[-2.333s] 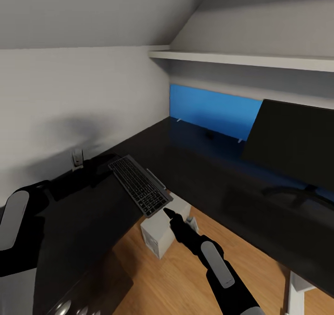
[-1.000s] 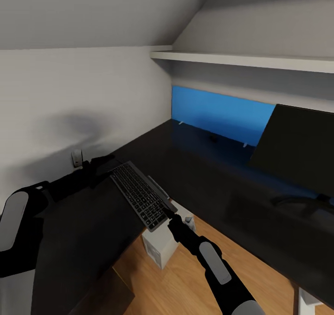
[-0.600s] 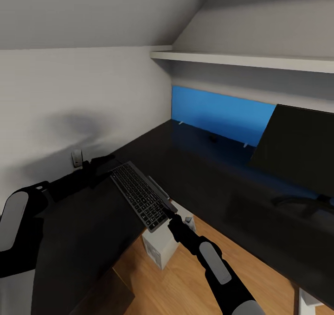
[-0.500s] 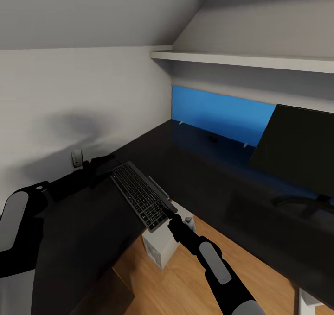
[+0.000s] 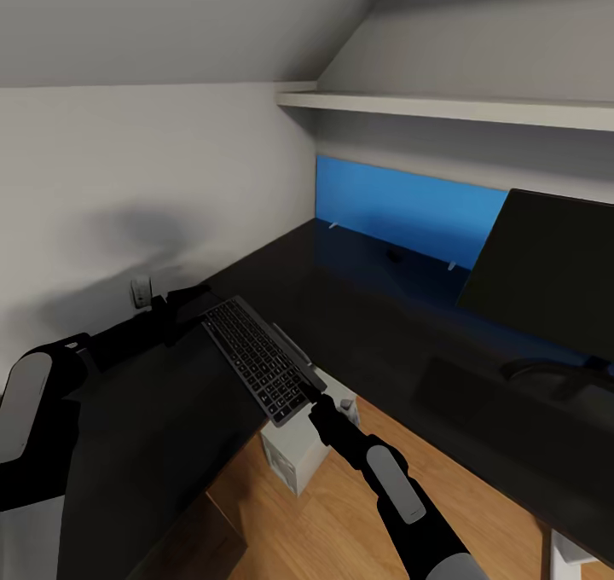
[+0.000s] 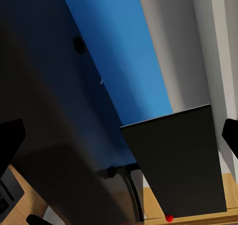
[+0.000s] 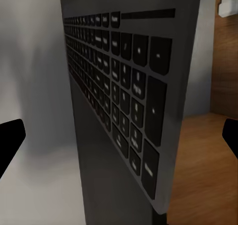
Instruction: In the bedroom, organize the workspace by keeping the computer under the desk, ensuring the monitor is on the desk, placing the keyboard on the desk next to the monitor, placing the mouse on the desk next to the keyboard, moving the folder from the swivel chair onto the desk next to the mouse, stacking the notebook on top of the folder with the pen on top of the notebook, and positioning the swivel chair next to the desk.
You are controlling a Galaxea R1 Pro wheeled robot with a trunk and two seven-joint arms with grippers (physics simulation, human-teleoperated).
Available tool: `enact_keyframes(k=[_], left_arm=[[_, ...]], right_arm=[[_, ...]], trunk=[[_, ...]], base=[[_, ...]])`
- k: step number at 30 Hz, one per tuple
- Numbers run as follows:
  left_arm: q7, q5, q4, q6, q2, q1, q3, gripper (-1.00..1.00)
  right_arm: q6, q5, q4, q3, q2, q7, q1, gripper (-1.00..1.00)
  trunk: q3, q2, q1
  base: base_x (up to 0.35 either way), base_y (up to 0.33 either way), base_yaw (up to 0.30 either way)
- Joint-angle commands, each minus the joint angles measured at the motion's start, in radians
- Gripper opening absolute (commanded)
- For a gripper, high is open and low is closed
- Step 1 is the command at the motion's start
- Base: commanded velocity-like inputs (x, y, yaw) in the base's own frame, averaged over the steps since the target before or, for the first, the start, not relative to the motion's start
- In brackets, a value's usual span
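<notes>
The slim dark grey keyboard with black keys [image 5: 257, 360] was held tilted over the glossy black desk's [image 5: 358, 324] inner edge, the right gripper [image 5: 312, 395] pinching its near corner (left gripper's [image 5: 175, 300] state could not be told). The placing step was in hand. Next, I judged, it needed carrying beside the thin black flat-screen monitor [image 5: 546, 273] and lowering flat.

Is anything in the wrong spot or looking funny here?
Yes. The keyboard is tilted and sticks out past the desk edge, over the floor, with the right pincer at its near corner. It is far from the monitor, which stands on the desk.
</notes>
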Motion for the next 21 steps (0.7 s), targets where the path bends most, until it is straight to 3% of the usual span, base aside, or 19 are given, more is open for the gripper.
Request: enact_keyframes(k=[1, 21], left_arm=[[0.011, 0.011, -0.001, 0.003, 0.0, -0.001, 0.001, 1.0], [0.011, 0.011, -0.001, 0.003, 0.002, -0.004, 0.002, 1.0]], right_arm=[[0.003, -0.005, 0.0, -0.001, 0.0, 0.001, -0.001, 1.0], [0.003, -0.005, 0.0, -0.002, 0.0, 0.003, -0.001, 1.0]], trunk=[[-0.004, -0.008, 0.004], [-0.06, -0.134, 0.073]], base=[[0.0, 0.0, 0.0], [0.0, 0.0, 0.0]])
